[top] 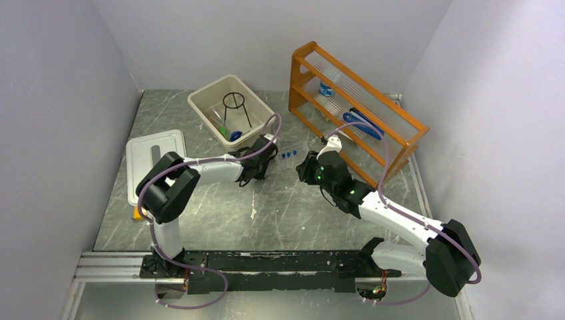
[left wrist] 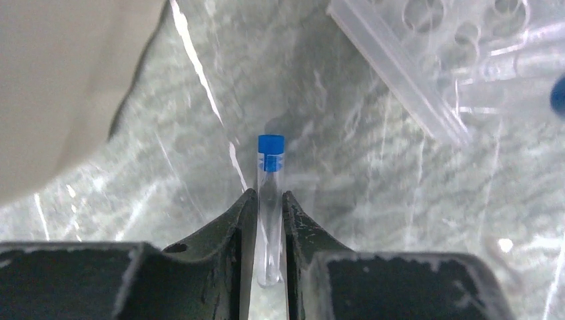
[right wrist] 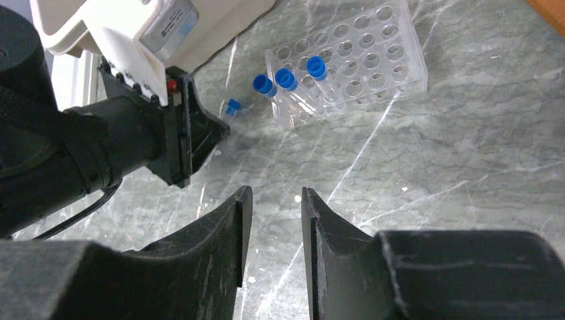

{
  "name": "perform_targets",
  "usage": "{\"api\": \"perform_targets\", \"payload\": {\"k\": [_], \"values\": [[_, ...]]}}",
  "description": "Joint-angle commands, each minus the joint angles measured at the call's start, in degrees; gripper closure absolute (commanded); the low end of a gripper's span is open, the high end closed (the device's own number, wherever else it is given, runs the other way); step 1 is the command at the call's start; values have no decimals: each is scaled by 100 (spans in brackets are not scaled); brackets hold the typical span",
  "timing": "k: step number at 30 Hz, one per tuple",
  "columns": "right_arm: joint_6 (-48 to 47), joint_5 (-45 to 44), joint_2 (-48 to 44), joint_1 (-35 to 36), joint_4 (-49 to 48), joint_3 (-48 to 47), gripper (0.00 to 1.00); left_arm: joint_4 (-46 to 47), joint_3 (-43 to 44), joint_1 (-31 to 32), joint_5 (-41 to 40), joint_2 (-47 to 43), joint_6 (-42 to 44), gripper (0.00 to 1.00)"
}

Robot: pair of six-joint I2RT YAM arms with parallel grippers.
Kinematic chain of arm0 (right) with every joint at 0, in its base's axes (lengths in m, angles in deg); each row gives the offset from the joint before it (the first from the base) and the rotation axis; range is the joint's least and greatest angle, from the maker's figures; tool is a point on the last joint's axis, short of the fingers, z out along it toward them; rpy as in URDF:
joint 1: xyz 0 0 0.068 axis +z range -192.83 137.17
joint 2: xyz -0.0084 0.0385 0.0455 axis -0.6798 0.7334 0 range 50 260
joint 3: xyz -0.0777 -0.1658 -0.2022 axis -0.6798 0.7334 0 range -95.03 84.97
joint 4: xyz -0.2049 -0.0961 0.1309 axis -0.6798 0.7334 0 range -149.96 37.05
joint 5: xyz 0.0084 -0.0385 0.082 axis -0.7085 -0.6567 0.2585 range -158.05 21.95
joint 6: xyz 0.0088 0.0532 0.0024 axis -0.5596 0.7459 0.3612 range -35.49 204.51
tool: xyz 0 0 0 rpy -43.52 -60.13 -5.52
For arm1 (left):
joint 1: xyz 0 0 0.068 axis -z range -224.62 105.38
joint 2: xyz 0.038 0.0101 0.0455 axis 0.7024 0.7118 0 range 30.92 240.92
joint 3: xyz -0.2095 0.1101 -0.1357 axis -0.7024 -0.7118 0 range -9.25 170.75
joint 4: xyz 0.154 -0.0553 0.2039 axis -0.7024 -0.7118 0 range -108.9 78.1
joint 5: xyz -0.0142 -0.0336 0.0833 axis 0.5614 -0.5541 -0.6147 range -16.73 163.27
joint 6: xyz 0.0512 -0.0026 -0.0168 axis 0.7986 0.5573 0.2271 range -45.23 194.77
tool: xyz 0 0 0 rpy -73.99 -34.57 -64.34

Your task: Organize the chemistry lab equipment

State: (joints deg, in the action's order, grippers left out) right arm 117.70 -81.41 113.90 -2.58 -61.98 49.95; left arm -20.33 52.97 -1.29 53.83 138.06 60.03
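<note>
Currently: your left gripper (left wrist: 269, 200) nips a blue-capped test tube (left wrist: 270, 170), right gripper (right wrist: 273, 200) half-open, empty; next, you lift it and seat it upright in the tube rack (right wrist: 346, 67).

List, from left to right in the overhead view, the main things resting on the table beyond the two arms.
white lid → beige bin → blue-capped test tubes → orange shelf rack

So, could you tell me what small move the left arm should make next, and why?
Probably a short lift straight up. The left gripper has its jaws against both sides of the blue-capped test tube, which appears to lie on the table, and the clear tube rack nearby has free holes for it.
</note>
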Motion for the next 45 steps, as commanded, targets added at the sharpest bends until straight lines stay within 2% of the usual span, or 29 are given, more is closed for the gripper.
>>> {"api": "perform_targets", "payload": {"k": [1,6,11,13,20,27,31,34,45], "values": [[24,-89,-78,-2,-19,-74,63,-959,-315,88,642,-199,-577,76],[71,-60,-53,-4,-35,-80,64,-1207,-376,86,779,-252,-738,64],[91,-56,-91,0,-6,-76,64,-1385,-338,86,747,-140,-768,60],[87,-82,-115,-2,4,-67,64,-1396,-340,83,804,-91,-771,63],[123,-41,-159,-7,57,-100,64,-1248,-426,93,746,-250,-748,84],[253,734,-8,-1,-74,-50,62,-545,-981,303,885,-1347,-455,87],[515,1475,28,0,-353,55,56,-160,-1279,534,1069,-1880,-369,86],[746,1938,182,0,-480,-63,48,122,-1518,666,1302,-2338,-303,86],[1328,2531,812,-8,-149,-784,38,559,-1836,725,1889,-3507,-98,87]]}}
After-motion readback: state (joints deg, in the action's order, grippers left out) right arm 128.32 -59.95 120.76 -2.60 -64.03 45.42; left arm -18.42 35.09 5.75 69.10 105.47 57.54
